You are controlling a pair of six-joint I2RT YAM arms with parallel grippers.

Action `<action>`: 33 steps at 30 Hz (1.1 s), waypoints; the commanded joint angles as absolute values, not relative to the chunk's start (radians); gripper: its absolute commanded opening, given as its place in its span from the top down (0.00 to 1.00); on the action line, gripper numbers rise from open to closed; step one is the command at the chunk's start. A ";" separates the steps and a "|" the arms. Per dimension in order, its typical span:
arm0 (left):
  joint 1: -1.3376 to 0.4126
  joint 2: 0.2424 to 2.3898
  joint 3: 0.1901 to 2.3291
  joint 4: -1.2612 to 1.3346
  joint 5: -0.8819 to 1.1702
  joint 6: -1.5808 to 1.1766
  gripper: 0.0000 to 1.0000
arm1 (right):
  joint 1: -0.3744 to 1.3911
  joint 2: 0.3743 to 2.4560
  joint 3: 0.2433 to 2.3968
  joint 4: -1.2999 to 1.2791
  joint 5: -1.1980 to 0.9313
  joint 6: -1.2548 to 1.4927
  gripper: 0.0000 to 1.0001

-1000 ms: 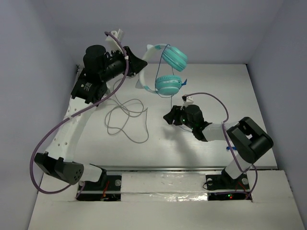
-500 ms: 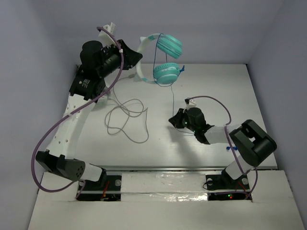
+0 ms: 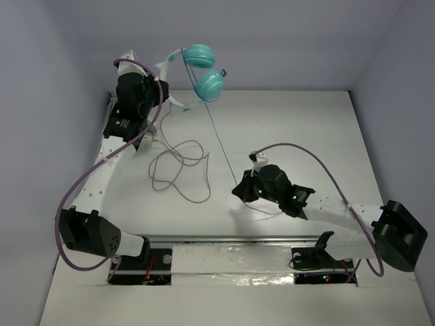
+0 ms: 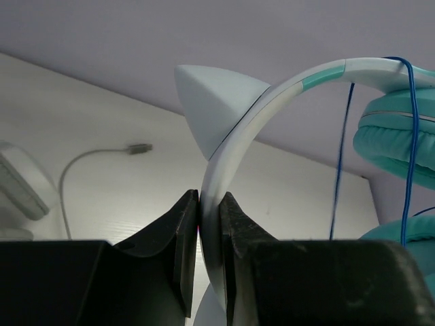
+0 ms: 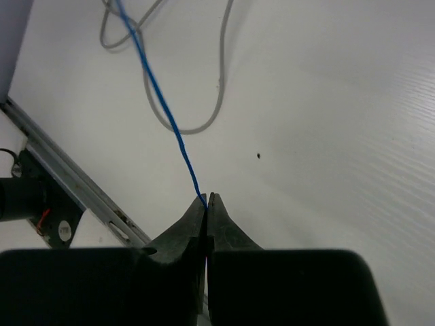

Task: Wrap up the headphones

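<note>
The headphones (image 3: 202, 68) hang in the air at the back left, teal ear cups on a white headband (image 4: 234, 139). My left gripper (image 4: 209, 204) is shut on that headband, below a white cat-ear point. The thin blue cable (image 3: 219, 139) loops round the cups and runs taut down to my right gripper (image 3: 239, 191), low over the table's middle. In the right wrist view the cable (image 5: 163, 102) enters the closed tips of the right gripper (image 5: 207, 198), which is shut on it. The plug is not visible.
A loose grey cable (image 3: 178, 166) lies coiled on the white table left of centre, its plug end (image 4: 139, 147) near part of a white ear cup (image 4: 20, 183). A metal rail (image 3: 224, 239) runs along the near edge. Walls close in behind and at both sides.
The left arm has swung the headphones left and back. The right gripper has closed on the blue cable and pulled toward the near edge, drawing the cable taut.
</note>
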State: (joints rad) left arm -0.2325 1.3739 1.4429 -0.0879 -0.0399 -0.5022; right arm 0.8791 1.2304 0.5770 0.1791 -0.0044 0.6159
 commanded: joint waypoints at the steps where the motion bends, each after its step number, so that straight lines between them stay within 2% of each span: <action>1: -0.235 1.341 1.407 0.090 -0.136 -0.558 1.00 | 0.900 1.171 0.650 -0.073 0.021 0.571 1.00; 5: -0.235 1.387 1.365 0.110 -0.268 -0.537 1.00 | 0.952 1.132 0.811 -0.318 0.044 0.503 1.00; 10: -0.244 1.454 1.393 0.089 -0.357 -0.488 1.00 | 0.997 1.108 0.989 -0.506 0.117 0.465 1.00; 15: -0.320 1.492 1.370 0.084 -0.498 -0.402 1.00 | 0.997 1.133 1.149 -0.620 0.112 0.410 1.00; 20: -0.394 1.525 1.321 0.048 -0.557 -0.362 1.00 | 0.997 1.140 1.331 -0.710 0.144 0.356 1.00; 26: -0.483 1.522 1.214 0.002 -0.531 -0.336 1.00 | 0.997 1.180 1.486 -0.735 0.323 0.284 1.00; 33: -0.618 1.464 1.154 -0.109 -0.335 -0.226 1.00 | 0.985 1.279 1.549 -0.658 0.455 0.181 1.00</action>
State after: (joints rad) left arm -0.5758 1.5478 1.1366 -0.1219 -0.4294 -0.2871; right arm 0.9913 1.2366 1.5181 -0.6987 0.3565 0.2588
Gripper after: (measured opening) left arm 0.126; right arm 0.025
